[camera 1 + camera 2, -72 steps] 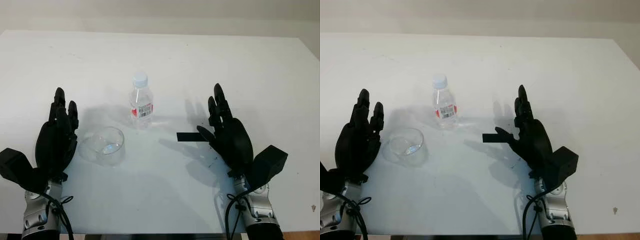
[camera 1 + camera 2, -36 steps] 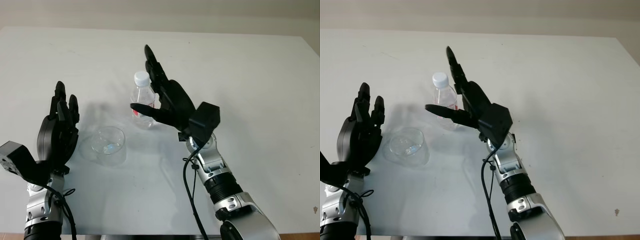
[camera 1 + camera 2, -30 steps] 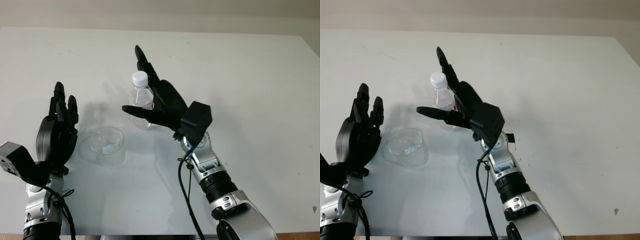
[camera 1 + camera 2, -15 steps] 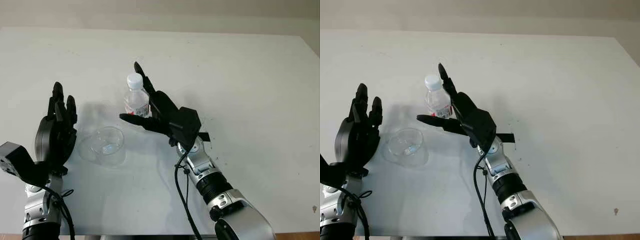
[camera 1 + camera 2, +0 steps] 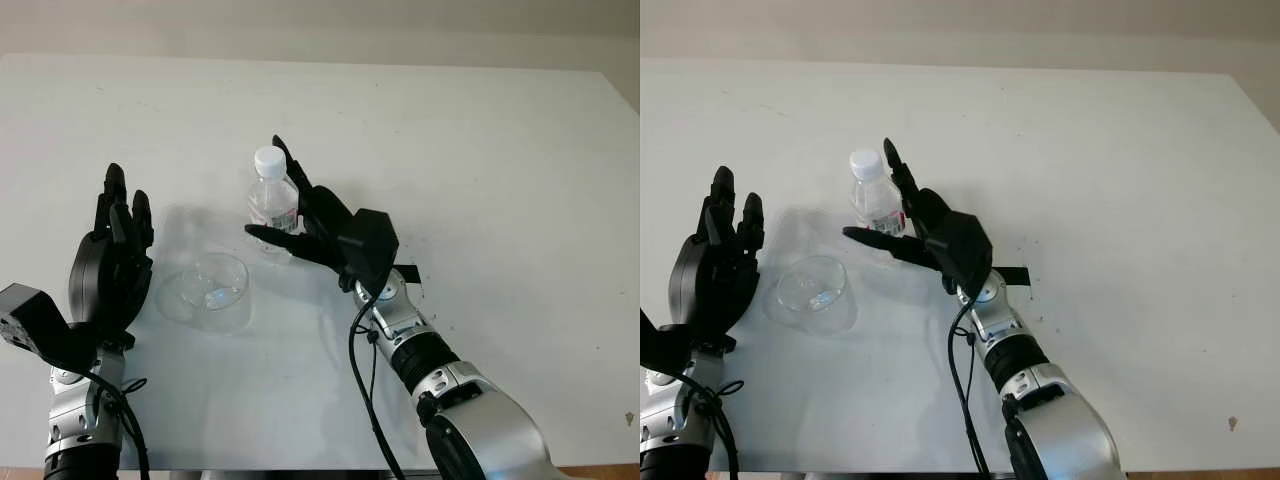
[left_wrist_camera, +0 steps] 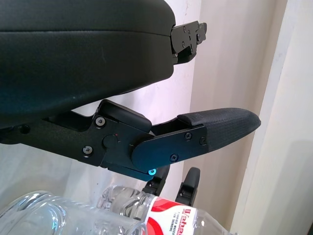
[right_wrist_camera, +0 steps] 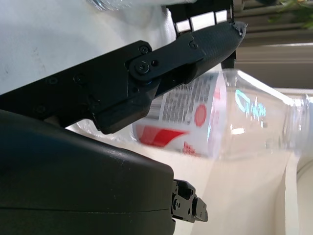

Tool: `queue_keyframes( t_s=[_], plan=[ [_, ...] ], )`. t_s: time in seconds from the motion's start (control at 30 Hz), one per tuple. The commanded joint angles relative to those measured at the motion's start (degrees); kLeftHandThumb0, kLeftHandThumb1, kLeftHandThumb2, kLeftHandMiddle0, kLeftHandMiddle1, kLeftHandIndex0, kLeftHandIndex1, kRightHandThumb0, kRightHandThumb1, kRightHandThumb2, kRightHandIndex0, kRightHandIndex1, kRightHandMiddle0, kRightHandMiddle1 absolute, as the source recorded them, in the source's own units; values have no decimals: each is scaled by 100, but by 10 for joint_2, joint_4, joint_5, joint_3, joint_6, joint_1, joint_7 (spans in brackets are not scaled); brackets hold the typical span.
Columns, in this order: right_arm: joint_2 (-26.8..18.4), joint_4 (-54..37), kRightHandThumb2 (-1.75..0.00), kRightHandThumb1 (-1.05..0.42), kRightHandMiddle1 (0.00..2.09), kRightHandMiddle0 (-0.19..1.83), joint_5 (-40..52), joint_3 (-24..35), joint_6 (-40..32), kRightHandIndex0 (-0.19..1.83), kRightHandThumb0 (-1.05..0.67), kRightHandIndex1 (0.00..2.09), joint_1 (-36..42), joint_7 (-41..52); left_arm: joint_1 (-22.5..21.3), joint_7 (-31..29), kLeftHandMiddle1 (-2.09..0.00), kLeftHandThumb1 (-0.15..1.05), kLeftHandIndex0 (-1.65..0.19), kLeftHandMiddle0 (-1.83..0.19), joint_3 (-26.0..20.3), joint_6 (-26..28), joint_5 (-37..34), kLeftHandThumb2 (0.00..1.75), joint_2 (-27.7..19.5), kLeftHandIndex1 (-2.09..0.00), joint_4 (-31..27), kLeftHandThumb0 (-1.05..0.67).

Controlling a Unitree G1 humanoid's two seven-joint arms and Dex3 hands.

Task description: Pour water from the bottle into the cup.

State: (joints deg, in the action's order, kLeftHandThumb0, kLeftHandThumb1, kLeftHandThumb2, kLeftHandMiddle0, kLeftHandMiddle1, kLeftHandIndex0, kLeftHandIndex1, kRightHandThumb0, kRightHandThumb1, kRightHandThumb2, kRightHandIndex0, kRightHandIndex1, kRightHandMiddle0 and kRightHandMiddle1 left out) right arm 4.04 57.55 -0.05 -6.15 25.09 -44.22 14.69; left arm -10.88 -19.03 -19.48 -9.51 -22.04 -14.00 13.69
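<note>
A small clear water bottle [image 5: 272, 200] with a white cap and a red label stands upright on the white table [image 5: 480, 150]. Left of it and nearer to me sits a clear plastic cup [image 5: 210, 290]. My right hand [image 5: 296, 212] is open around the bottle, its thumb in front of the label and its long fingers [image 5: 283, 160] behind the neck. In the right wrist view the bottle [image 7: 230, 117] lies between a black finger [image 7: 195, 49] and the palm. My left hand [image 5: 110, 265] is open, raised just left of the cup.
A short black tape mark [image 5: 405, 272] lies on the table beside my right forearm. The table's far edge meets a pale wall. The left wrist view catches the cup's rim [image 6: 44, 218] and the bottle's label [image 6: 171, 218].
My right hand has swung from the table's right side over to the bottle and reached around it. The bottle has shifted slightly left. The left hand and the cup have stayed put.
</note>
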Motion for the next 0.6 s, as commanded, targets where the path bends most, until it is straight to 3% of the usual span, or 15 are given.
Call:
queue_keyframes(
  t_s=[0.0, 0.07, 0.13, 0.17, 0.2, 0.23, 0.27, 0.3, 0.37, 0.43, 0.5, 0.57],
  plan=[
    [45, 7, -4, -93, 0, -19, 7, 8, 10, -19, -83, 0, -25, 0, 11, 2, 0, 105, 19, 19, 1, -2, 3, 68, 7, 0, 8, -83],
    [50, 11, -4, -92, 3, -13, 14, 12, 9, -15, -79, 2, -31, -1, 12, 1, 0, 105, 19, 19, 1, -5, 3, 68, 8, 0, 8, -83],
    [54, 13, -5, -91, 20, -1, 19, 14, 8, -1, -69, 18, -35, 1, 14, -1, 0, 105, 19, 19, 2, -9, 3, 68, 8, 0, 8, -82],
    [54, 14, -5, -91, 49, -10, 20, 13, 10, -9, -67, 45, -38, 4, 15, 0, 0, 105, 19, 19, 1, -10, 3, 68, 9, 0, 9, -82],
    [55, 15, -6, -92, 122, -15, 22, 13, 10, -14, -60, 121, -41, 6, 15, 1, 0, 105, 19, 19, 1, -10, 3, 67, 9, 0, 8, -82],
    [55, 16, -6, -92, 158, -17, 22, 11, 13, -17, -56, 162, -44, 9, 16, 3, 0, 105, 19, 19, 0, -11, 3, 67, 10, 0, 8, -82],
    [54, 19, -6, -93, 183, -18, 22, 10, 18, -17, -52, 185, -47, 15, 16, 5, 0, 105, 19, 19, 0, -11, 4, 67, 11, 0, 7, -82],
    [53, 21, -6, -94, 199, -10, 20, 8, 22, -4, -49, 199, -49, 20, 17, 6, 0, 105, 19, 19, 0, -13, 3, 67, 11, 0, 7, -82],
    [49, 26, -6, -95, 207, 14, 18, 4, 29, 22, -47, 207, -55, 36, 17, 6, 0, 105, 19, 19, -1, -14, 1, 67, 12, 0, 7, -82],
    [46, 29, -6, -96, 209, 50, 15, 2, 27, 68, -48, 209, -59, 48, 17, 5, 0, 105, 19, 19, -1, -14, -1, 66, 13, 0, 8, -82],
    [45, 32, -6, -97, 209, 64, 16, 1, 22, 90, -49, 209, -63, 66, 16, 4, 0, 105, 19, 19, -2, -13, -3, 66, 12, 0, 9, -82],
    [44, 33, -6, -97, 209, 67, 20, 1, 14, 95, -49, 209, -66, 87, 15, 5, 0, 105, 19, 19, -2, -12, -3, 66, 12, 0, 10, -82]
  ],
)
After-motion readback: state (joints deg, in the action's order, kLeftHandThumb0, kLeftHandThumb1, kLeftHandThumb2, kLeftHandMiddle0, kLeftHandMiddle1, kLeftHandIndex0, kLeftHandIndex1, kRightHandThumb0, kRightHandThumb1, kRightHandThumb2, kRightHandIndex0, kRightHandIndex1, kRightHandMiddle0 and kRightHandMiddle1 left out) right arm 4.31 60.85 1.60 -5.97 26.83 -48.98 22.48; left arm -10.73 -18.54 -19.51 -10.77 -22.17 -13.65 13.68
